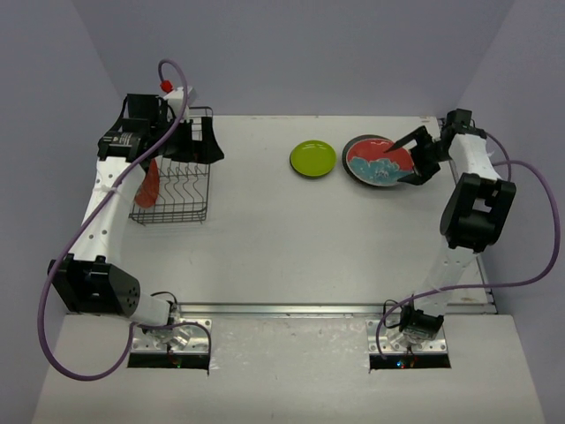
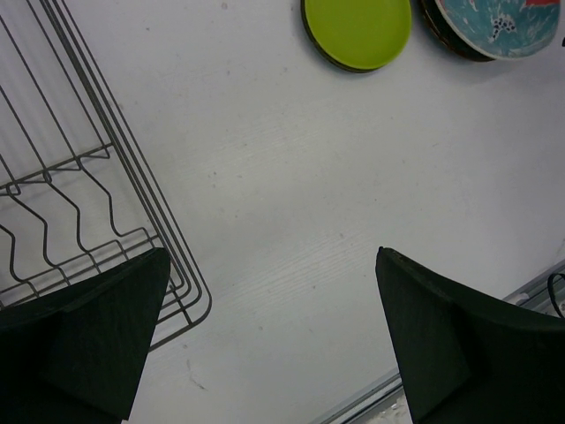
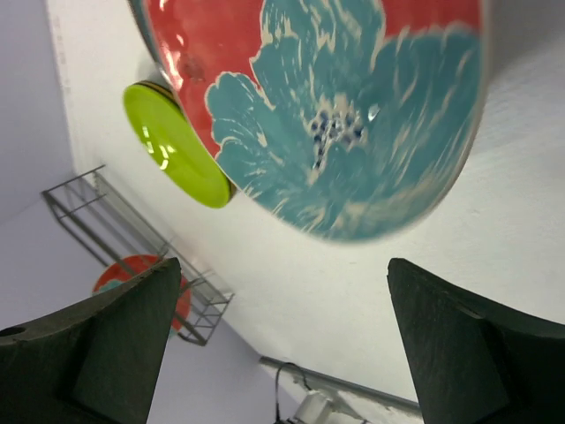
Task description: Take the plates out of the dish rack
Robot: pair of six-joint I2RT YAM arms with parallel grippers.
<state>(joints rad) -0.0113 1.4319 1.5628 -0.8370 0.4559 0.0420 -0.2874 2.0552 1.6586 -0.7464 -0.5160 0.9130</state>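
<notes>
The black wire dish rack (image 1: 173, 193) stands at the table's left, with one red plate (image 1: 147, 185) upright at its left end. My left gripper (image 1: 199, 143) hovers open over the rack's far right corner; in its own view the left gripper (image 2: 274, 336) has only bare table between its fingers, beside the dish rack wires (image 2: 88, 203). A lime-green plate (image 1: 312, 159) lies flat at the back centre. To its right a red plate with a teal flower (image 1: 380, 162) rests on a dark stack. My right gripper (image 1: 413, 159) stands open at that plate's right edge, holding nothing.
The right wrist view shows the flowered plate (image 3: 335, 106) close above the open right gripper (image 3: 282, 344), the lime-green plate (image 3: 177, 146) behind it, and the dish rack (image 3: 132, 238) far off. A metal strip (image 1: 309, 309) runs along the table's near edge.
</notes>
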